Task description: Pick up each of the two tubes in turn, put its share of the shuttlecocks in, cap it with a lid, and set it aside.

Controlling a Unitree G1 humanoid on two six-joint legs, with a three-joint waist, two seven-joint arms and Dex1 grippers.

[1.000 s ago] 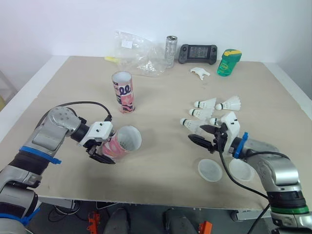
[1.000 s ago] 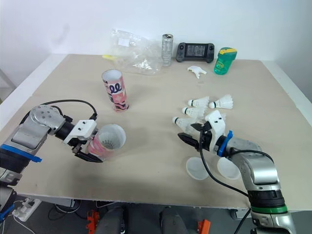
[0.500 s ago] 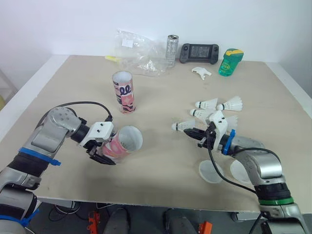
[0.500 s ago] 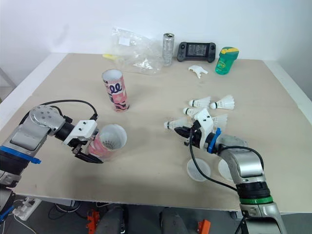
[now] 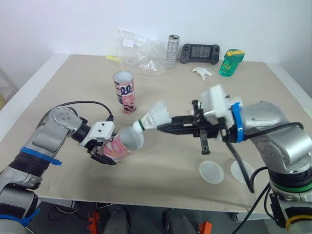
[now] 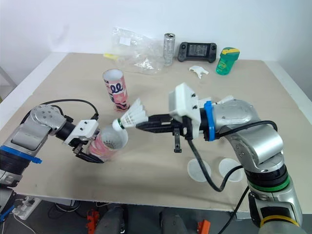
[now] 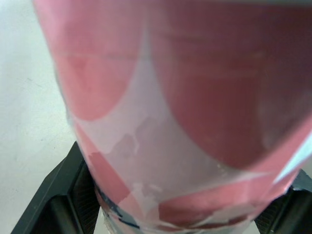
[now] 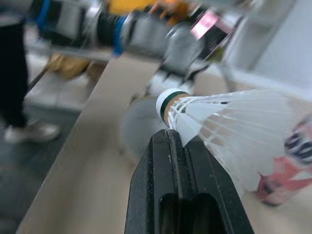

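Our right jaws are pinched narrow on the feather skirt of a shuttlecock. They hold it just left of the frame's centre, with its cork end leading down and to the left. Our left jaws are clamped around the body of a pink tube. The tube is tilted low over the bench, lower left of centre, with its open mouth turned toward the incoming cork. The cork sits right at the upper rim of that mouth, and we cannot tell whether it touches the rim or has crossed it.

We judge this to be the filling step for this tube, with a shuttlecock being fed in. The next move calls for centring the cork on the mouth and pushing along the tube's axis until the skirt is past the rim. Then we would release and draw straight back so the feathers do not snag.

The second tube stands upright and uncapped at upper left of centre, well apart. Two lids lie flat at lower right, not yet used. Along the top edge sit a plastic bag, a can, a game controller and a green bottle.
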